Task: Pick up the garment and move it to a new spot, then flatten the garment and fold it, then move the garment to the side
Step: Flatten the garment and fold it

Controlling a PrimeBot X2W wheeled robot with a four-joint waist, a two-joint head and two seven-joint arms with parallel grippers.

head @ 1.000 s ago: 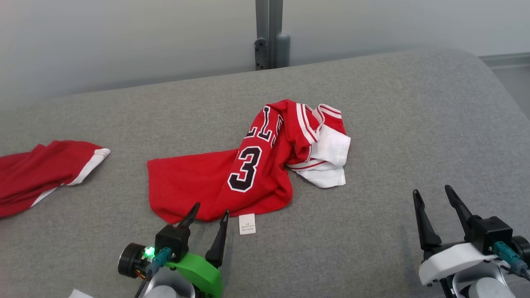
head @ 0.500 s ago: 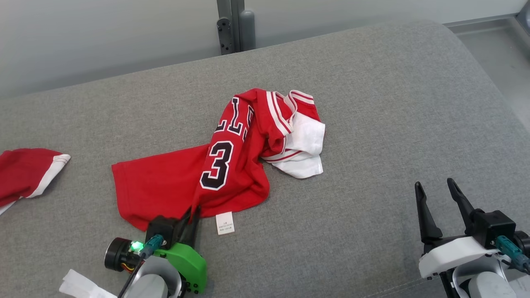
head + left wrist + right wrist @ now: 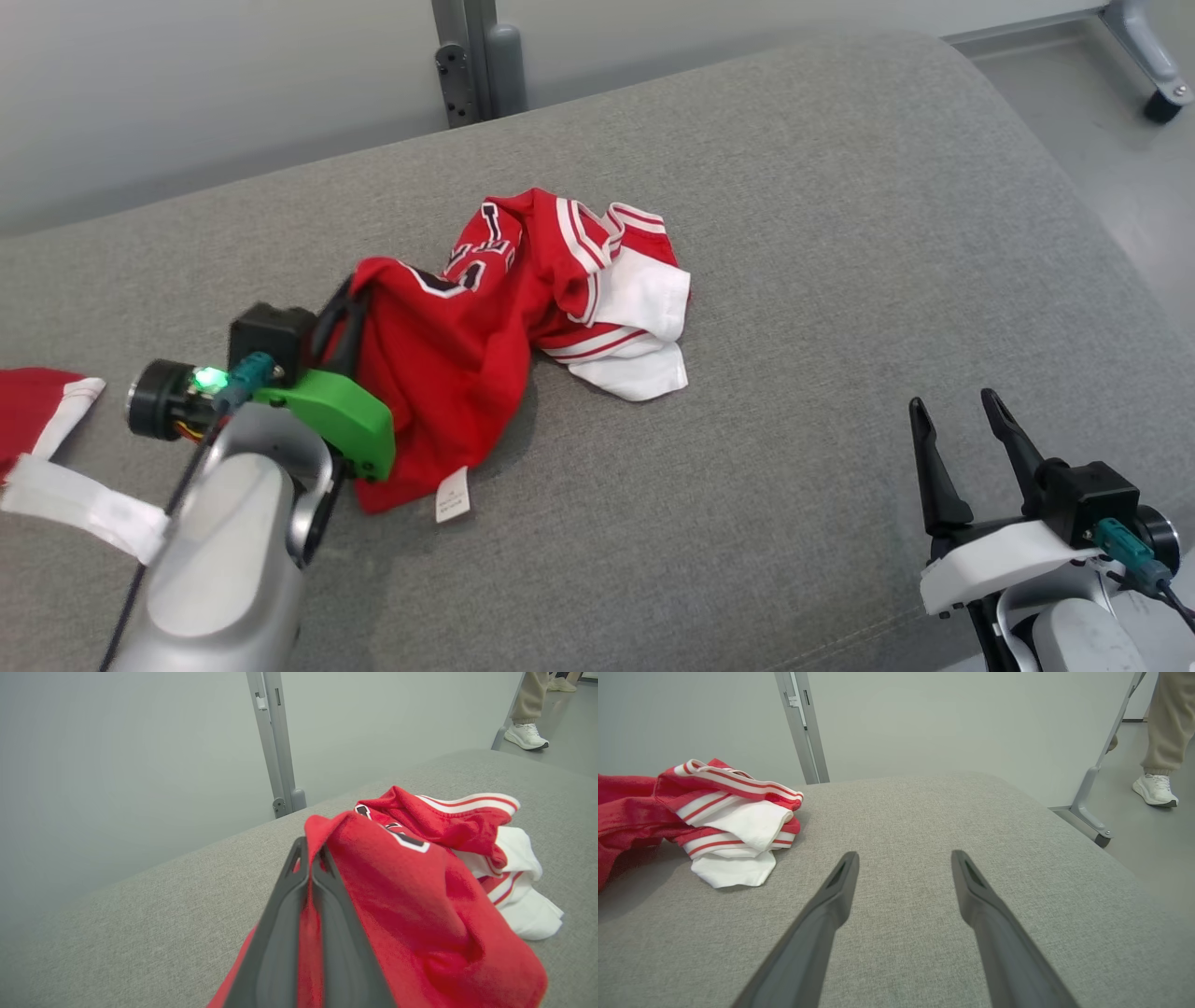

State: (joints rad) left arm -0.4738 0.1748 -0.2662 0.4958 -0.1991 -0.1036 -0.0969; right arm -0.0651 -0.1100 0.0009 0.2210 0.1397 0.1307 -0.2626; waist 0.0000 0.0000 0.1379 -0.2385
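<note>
Our left hand (image 3: pixel 347 291) is clamped on a red fold of the basketball jersey (image 3: pixel 448 373), holding it raised above the grey padded surface (image 3: pixel 794 280), where the white-trimmed end lies crumpled. Our right hand (image 3: pixel 951 399) hovers empty, spread apart.

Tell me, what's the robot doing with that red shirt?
The robot is starting to pick it up. Its left fingers are shut on an edge of the red jersey and hold that part up off the grey cushion. The rest of the jersey lies crumpled on the cushion. Its right fingers are open off to the side, holding nothing. Nothing is flattened or folded yet.
</note>
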